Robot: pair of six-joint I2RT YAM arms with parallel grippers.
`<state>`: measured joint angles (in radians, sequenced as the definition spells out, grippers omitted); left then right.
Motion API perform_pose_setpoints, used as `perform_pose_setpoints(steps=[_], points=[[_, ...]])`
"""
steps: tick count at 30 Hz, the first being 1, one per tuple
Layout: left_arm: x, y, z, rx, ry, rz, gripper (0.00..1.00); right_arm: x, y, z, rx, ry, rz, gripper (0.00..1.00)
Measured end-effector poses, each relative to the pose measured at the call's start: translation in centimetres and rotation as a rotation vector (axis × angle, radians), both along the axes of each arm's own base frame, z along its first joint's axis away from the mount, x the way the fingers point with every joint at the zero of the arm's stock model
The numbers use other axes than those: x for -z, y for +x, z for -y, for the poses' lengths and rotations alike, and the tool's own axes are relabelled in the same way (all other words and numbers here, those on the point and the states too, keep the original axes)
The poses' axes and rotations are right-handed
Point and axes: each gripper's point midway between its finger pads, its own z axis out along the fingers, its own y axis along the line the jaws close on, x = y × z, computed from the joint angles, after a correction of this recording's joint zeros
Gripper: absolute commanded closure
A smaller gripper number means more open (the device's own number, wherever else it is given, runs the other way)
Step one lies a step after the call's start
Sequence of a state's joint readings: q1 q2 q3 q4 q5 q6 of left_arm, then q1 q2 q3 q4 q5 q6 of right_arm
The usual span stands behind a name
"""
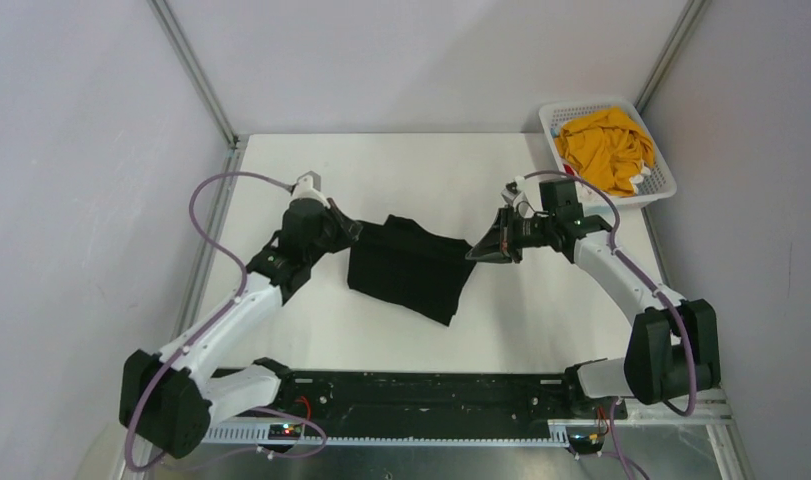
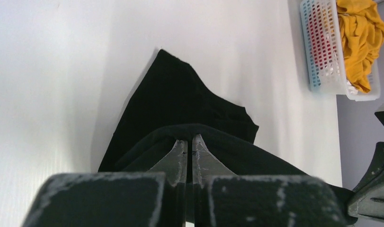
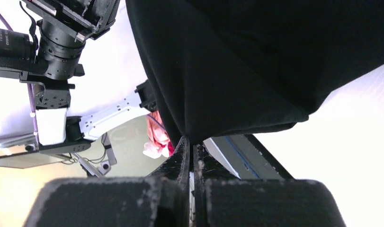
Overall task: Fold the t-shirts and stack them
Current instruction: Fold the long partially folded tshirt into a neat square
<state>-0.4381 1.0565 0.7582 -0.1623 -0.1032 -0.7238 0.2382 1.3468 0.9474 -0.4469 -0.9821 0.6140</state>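
The black t-shirt [image 1: 411,268] hangs stretched between my two grippers over the middle of the white table, its lower part draping down to the surface. My left gripper [image 1: 353,232] is shut on the shirt's left edge; in the left wrist view the fingertips [image 2: 190,142] pinch a fold of black cloth [image 2: 180,101]. My right gripper [image 1: 481,250] is shut on the right edge; in the right wrist view the black cloth [image 3: 256,61] rises from the closed fingertips [image 3: 190,144]. The mustard-yellow shirt [image 1: 606,148] lies bunched in the basket.
A white lattice basket [image 1: 661,185] stands at the back right corner, also in the left wrist view [image 2: 322,52], with red and white cloth under the yellow shirt. Grey walls enclose the table on three sides. A black rail [image 1: 421,390] runs along the near edge.
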Motion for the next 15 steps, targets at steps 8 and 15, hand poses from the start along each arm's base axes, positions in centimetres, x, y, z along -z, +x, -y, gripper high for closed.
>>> perform_pose_setpoints(steps=[8, 15], points=[[0.7, 4.8, 1.7, 0.026, 0.044, -0.025, 1.00, 1.5, 3.7, 1.2, 0.067, 0.007, -0.025, 1.00], [5.1, 8.6, 3.4, 0.051, 0.105, -0.119, 1.00, 5.1, 6.7, 2.4, 0.139, -0.033, -0.064, 1.00]])
